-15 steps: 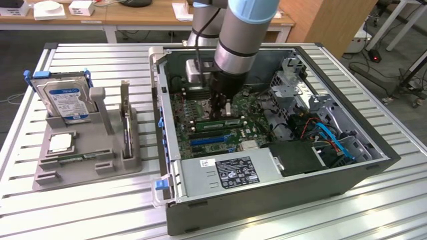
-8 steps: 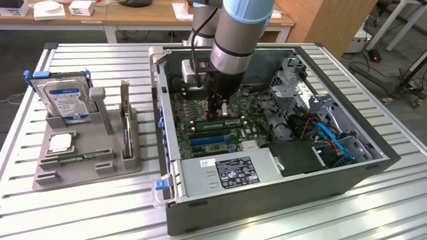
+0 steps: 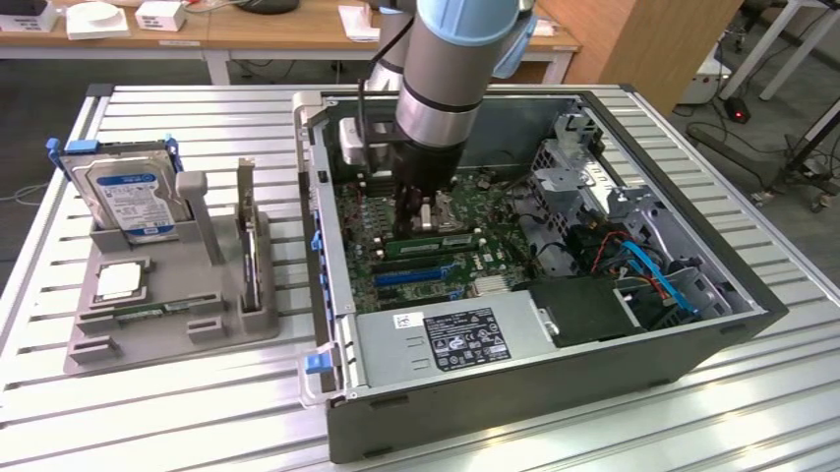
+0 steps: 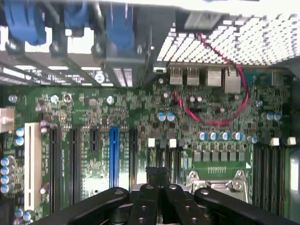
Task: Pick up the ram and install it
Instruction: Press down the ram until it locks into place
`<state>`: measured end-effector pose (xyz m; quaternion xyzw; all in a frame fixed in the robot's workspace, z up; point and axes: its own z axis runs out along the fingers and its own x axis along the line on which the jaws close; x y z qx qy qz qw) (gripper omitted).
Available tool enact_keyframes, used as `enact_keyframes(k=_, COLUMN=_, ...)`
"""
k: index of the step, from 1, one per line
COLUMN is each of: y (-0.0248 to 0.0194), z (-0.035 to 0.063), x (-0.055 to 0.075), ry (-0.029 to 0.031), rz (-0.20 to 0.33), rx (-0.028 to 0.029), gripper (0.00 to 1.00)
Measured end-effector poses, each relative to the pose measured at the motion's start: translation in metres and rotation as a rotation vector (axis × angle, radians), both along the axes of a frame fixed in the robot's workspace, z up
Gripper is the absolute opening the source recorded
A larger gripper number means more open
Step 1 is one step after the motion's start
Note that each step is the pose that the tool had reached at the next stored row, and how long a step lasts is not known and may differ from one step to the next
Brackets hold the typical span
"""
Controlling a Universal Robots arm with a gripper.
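Observation:
My gripper (image 3: pixel 417 208) is down inside the open computer case (image 3: pixel 525 398), just above the motherboard (image 3: pixel 393 221). In the wrist view its black fingers (image 4: pixel 158 177) are pressed together, shut, with nothing visible between them. A green ram (image 3: pixel 436 239) lies along the board immediately in front of the gripper in the exterior view; whether the fingertips touch it is hidden by the arm. A second thin stick (image 3: pixel 248 254) stands on edge in the grey holder (image 3: pixel 171 329) at the exterior view's left.
The holder also carries a silver hard drive (image 3: pixel 132 197) and a square processor chip (image 3: pixel 118 280). Inside the case are the power supply (image 3: pixel 447 334), blue cables (image 3: pixel 656 275), a red wire (image 4: pixel 220 121), a blue slot (image 4: pixel 113 157) and the processor socket (image 4: pixel 218 180).

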<state>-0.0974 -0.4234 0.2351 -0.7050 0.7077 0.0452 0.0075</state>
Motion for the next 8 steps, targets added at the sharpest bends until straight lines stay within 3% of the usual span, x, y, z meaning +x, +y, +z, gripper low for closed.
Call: enact_keyframes(k=8, y=0.0000, z=-0.0013, x=-0.0020, ry=-0.0001, rz=0.000, rx=0.0001, gripper=0.09)
